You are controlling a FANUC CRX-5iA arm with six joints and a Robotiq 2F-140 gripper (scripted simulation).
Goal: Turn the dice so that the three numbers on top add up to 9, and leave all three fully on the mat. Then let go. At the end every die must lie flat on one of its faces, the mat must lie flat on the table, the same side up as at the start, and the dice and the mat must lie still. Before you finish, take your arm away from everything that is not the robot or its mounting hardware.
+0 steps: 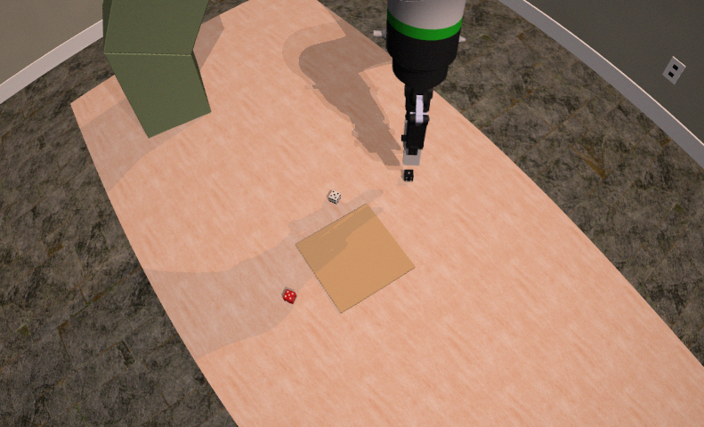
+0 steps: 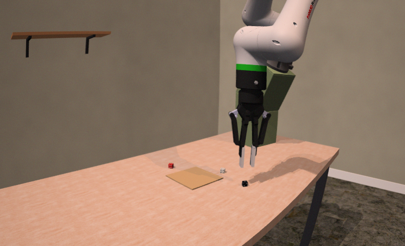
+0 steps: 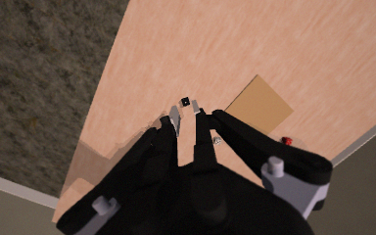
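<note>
The black die (image 1: 408, 174) (image 2: 244, 183) (image 3: 185, 101) lies on the table off the mat; its top number is too small to tell. The white die (image 1: 334, 197) (image 2: 222, 170) (image 3: 217, 141) lies just off one edge of the mat. The red die (image 1: 289, 295) (image 2: 171, 165) (image 3: 286, 141) lies off another side. Both show several pips on top. The tan mat (image 1: 360, 280) (image 2: 192, 182) (image 3: 258, 105) lies flat with no die on it. My gripper (image 1: 411, 159) (image 2: 247, 166) (image 3: 185, 110) hangs above the table near the black die, its fingers a narrow gap apart and empty.
The wooden table (image 1: 477, 306) (image 2: 91, 207) (image 3: 224, 44) bears the dice and mat. The green pedestal (image 1: 159, 90) (image 2: 283, 91) stands at its far end. A table edge lies beyond the black die. A wall shelf (image 2: 61, 35) hangs at the back left.
</note>
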